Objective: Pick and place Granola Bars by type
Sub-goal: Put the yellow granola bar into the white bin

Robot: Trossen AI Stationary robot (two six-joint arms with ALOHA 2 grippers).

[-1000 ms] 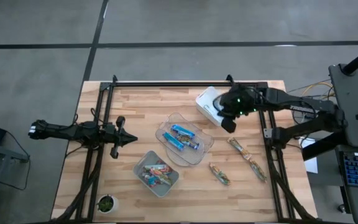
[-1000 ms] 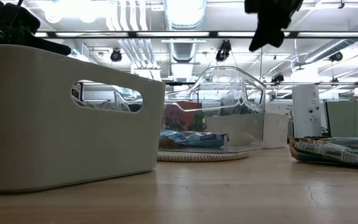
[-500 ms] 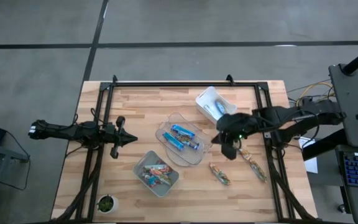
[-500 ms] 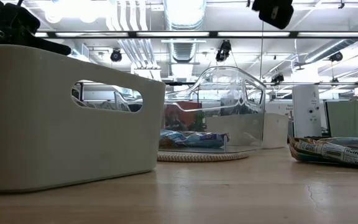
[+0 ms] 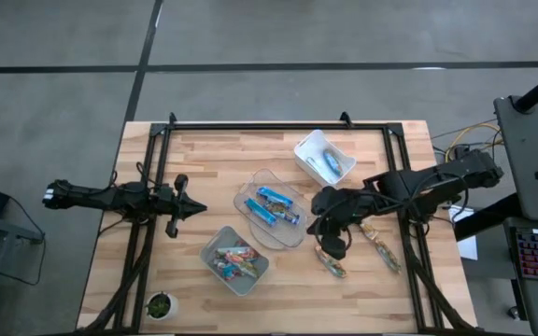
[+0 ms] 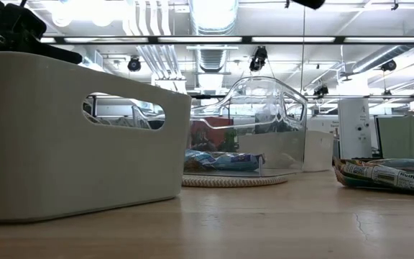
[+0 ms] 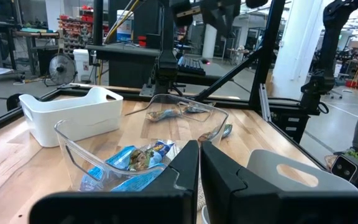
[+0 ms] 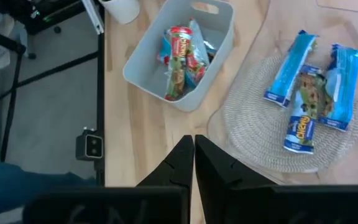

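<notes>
Blue bars (image 5: 274, 207) lie in the clear bin (image 5: 299, 233) at mid-table, which sits on a woven mat. Red and orange bars (image 8: 180, 53) fill the grey bin (image 5: 215, 246) nearer the front. One bar lies in the white bin (image 5: 308, 147) at the far side. Three greenish-brown bars (image 5: 332, 264) (image 5: 374, 235) lie flat on the wood right of the clear bin. My right gripper (image 5: 331, 245) hangs shut and holding nothing above the nearest of these bars, slanting down toward the bins. My left gripper (image 5: 197, 209) waits shut at the table's left.
A small white cup (image 5: 160, 305) stands at the near left corner. A black frame (image 5: 278, 125) runs along the far edge and down both sides. Bare wood lies between the grey bin and the loose bars. The low view shows the loose bars (image 6: 387, 175) right of the clear bin (image 6: 254, 129).
My right gripper has swung from above the white bin toward the table's near edge and slightly left. It now hangs over the loose greenish-brown bar and has stayed shut throughout. No bar or bin has moved.
</notes>
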